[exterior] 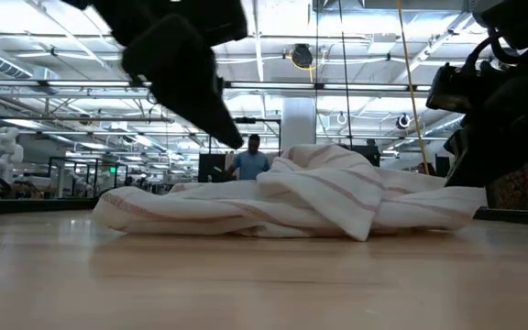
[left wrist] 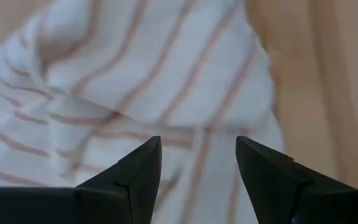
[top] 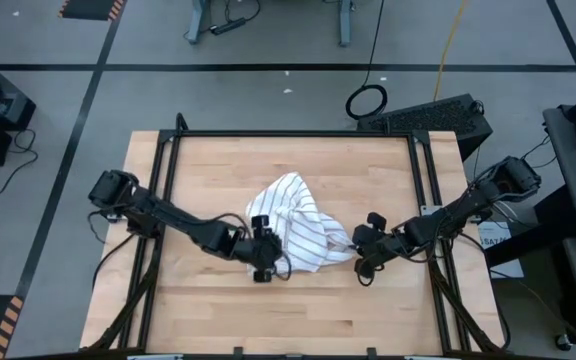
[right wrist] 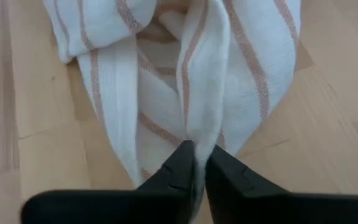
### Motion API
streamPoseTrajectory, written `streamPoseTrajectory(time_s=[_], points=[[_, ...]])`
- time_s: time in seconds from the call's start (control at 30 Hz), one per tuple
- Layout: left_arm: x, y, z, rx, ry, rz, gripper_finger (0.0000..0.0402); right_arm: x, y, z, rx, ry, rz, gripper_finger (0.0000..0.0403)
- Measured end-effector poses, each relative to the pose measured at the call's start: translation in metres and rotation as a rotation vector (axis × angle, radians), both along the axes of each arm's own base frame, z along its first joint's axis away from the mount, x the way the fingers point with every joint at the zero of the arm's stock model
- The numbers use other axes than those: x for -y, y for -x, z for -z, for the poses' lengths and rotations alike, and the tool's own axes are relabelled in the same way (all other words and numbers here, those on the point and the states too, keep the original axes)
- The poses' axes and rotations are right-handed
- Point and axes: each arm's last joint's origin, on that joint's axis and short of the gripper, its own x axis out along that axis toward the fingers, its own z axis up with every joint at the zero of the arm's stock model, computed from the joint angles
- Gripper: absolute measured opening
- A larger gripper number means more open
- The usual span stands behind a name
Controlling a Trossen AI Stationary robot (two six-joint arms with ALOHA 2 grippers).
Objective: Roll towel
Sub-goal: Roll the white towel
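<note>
The towel (top: 293,225), white with narrow parallel stripes, lies crumpled in a heap at the middle of the wooden table (top: 218,320), resting on its underside folds. My left gripper (left wrist: 197,142) is open and hovers over the heap's near-left part. In the low view its fingers (exterior: 227,124) are clear above the cloth. My right gripper (right wrist: 199,149) is at the towel's right end (top: 348,248), low on the table and shut on a fold. My right gripper pinches a raised, narrow fold of the towel (right wrist: 199,134) between its two fingers, at the heap's right end. The fingers slant down from the table's right side. The fold holds more than one layer. The rest of the towel lies slack on the table.
Dark frame rails (top: 428,200) run along the table's left, right and far sides. Bare wood lies toward the near edge (top: 298,320) and the far edge (top: 298,155). A keyboard (top: 433,118) sits off the table's right side, toward the near end. A person (exterior: 250,158) stands far behind the table.
</note>
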Motion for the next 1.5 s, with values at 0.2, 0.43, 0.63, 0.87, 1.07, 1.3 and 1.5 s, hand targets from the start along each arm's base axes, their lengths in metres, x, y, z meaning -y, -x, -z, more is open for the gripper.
streamPoseTrajectory(time_s=[0.2, 0.43, 0.63, 0.87, 1.07, 1.3, 1.5], points=[[0.008, 0.017, 0.018, -0.030, 0.014, -0.073, 0.0212, 0.000, 0.001, -0.004, 0.017, -0.010, -0.001, 0.0114], [0.006, 0.035, 0.044, -0.027, -0.003, -0.143, 0.0212, -0.010, -0.014, -0.022, 0.249, -0.039, -0.098, 0.0198], [0.007, 0.041, 0.055, -0.045, 0.047, -0.040, 0.0179, -0.025, -0.036, -0.026, 0.472, -0.009, -0.206, 0.0221], [0.029, 0.039, 0.048, 0.050, 0.043, 0.158, 0.0043, -0.039, -0.045, 0.003, 0.371, 0.134, -0.341, 0.0211], [0.038, 0.035, 0.041, 0.129, 0.096, 0.232, 0.0015, -0.058, -0.051, 0.011, 0.315, 0.383, -0.541, 0.0209], [0.027, 0.024, 0.033, 0.256, 0.035, 0.097, 0.0020, -0.060, -0.067, 0.020, 0.249, 0.610, -0.569, 0.0216], [0.018, 0.017, 0.028, 0.321, 0.057, 0.060, 0.0021, -0.054, -0.079, 0.027, 0.207, 0.669, -0.498, 0.0152]])
